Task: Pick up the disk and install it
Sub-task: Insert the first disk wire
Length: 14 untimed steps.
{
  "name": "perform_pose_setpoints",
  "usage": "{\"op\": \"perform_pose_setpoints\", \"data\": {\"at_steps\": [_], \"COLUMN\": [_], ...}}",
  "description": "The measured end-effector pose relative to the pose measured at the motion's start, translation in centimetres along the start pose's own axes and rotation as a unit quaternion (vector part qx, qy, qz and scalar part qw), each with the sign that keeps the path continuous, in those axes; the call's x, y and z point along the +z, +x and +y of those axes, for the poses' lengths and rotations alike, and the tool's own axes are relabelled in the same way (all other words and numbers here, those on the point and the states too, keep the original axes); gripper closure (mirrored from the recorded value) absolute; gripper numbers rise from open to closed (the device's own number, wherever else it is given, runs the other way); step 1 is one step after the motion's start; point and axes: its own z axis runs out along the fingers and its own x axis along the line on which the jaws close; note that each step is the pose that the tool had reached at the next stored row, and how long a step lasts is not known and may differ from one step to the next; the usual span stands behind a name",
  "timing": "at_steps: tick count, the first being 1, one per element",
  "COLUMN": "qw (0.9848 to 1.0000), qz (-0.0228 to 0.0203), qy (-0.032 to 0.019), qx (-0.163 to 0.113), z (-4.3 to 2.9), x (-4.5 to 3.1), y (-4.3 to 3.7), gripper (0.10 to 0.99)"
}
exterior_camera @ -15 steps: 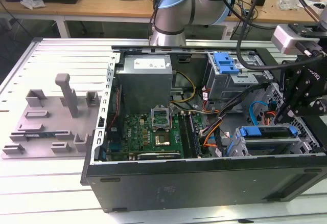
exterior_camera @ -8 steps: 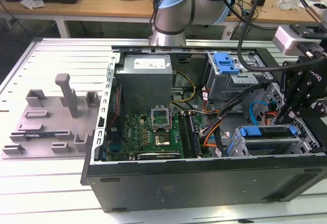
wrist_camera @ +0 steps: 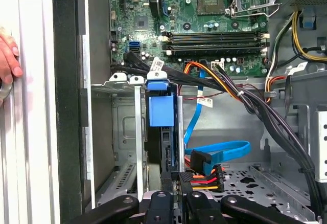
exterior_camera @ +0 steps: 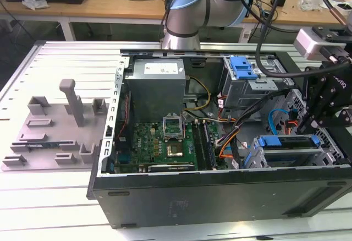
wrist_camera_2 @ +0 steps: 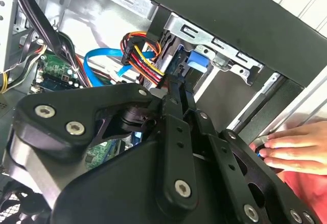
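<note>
As the disk (wrist_camera: 161,110) stands on edge in the bay (wrist_camera: 122,132), its long axis runs straight ahead of the gripper (wrist_camera: 176,198). Jaws are narrow, seemingly clamped on its near edge. Cable plug (wrist_camera: 204,175) sits just beside. Judged: nearly seated.

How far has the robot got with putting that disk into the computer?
Picking up looks done: the disk, in its blue bracket, already sits in a slot of the metal drive cage inside the open case. In hand: the gripper is at the disk's end, in line with it. Left: I can't tell whether the disk is fully seated or released. A person's hand rests just outside the case.
</note>
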Motion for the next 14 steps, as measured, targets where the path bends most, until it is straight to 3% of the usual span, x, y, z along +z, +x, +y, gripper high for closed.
{"op": "perform_pose_setpoints", "data": {"at_steps": [14], "qw": [1.0000], "qz": [-0.0002], "qy": [-0.0003], "qx": [0.007], "z": [-0.14], "x": [0.33], "y": [-0.02], "gripper": [0.918]}}
